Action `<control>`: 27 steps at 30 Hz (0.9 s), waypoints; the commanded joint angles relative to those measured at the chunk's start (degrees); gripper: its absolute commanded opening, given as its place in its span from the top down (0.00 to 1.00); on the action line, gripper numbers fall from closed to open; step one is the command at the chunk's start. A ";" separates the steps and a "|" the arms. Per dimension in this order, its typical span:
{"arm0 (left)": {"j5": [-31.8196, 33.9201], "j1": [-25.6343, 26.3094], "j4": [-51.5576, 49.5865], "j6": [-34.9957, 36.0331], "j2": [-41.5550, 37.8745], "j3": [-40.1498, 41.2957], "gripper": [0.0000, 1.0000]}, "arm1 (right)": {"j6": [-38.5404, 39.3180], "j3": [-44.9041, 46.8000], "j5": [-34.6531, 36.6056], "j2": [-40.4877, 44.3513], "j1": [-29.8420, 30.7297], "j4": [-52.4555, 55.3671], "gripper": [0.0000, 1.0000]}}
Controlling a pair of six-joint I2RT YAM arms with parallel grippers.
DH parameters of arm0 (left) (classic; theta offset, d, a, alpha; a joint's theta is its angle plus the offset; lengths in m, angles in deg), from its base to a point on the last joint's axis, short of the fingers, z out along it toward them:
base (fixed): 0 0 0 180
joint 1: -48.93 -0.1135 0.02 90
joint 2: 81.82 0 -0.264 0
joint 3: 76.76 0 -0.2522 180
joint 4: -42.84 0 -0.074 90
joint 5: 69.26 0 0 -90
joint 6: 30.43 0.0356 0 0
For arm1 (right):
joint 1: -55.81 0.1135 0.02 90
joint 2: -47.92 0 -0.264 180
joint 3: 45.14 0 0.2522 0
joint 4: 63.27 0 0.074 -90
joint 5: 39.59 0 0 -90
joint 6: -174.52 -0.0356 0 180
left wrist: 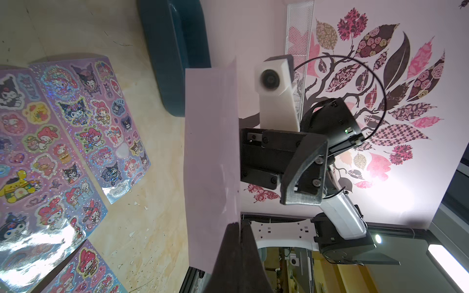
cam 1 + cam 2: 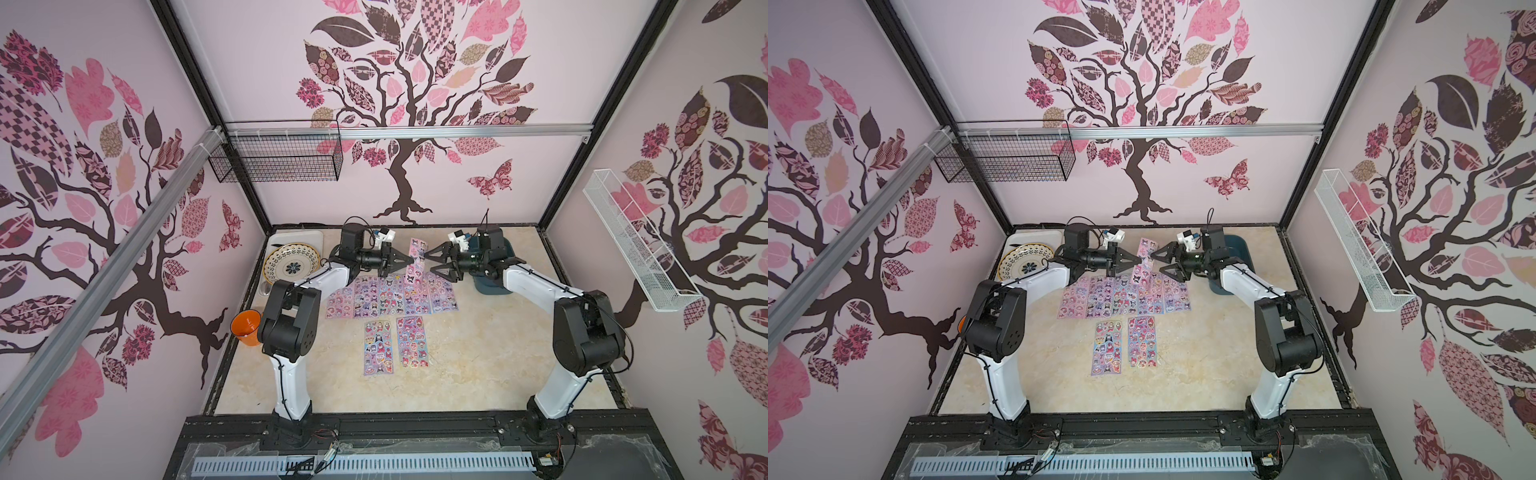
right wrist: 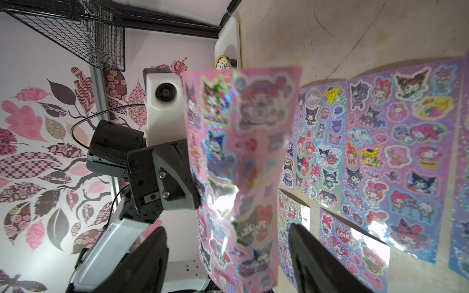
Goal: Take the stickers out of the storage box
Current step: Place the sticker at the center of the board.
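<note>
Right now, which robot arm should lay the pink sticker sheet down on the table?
Probably left. The left gripper is pinched shut on the pink sticker sheet, held in the air. The right gripper has its jaws apart, gripping nothing. The laid-out sticker sheets lie close by.

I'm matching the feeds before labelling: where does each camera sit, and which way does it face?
Top views: high at the front, looking down at the table; left arm, right arm, left gripper, right gripper show.
Left wrist: on the left arm, facing the blank back of the held sticker sheet; its shut fingers show.
Right wrist: on the right arm, facing the sheet's printed side; its open fingers show.
Shared: both wrist views see that sheet, from opposite sides.
</note>
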 commanded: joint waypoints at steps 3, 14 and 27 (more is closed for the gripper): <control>-1.20 0.07 6.67 -3.86 -1.65 0.37 1.00 | -9.41 1.78 -1.36 -3.95 0.97 -14.79 0.20; -1.24 -0.44 9.08 -5.85 -1.09 1.03 1.00 | -21.80 0.63 -2.89 -8.06 3.43 -32.30 0.19; 0.42 -2.58 7.32 -4.72 -0.69 1.98 1.00 | -14.01 -0.80 -3.04 -2.96 2.13 -21.03 0.20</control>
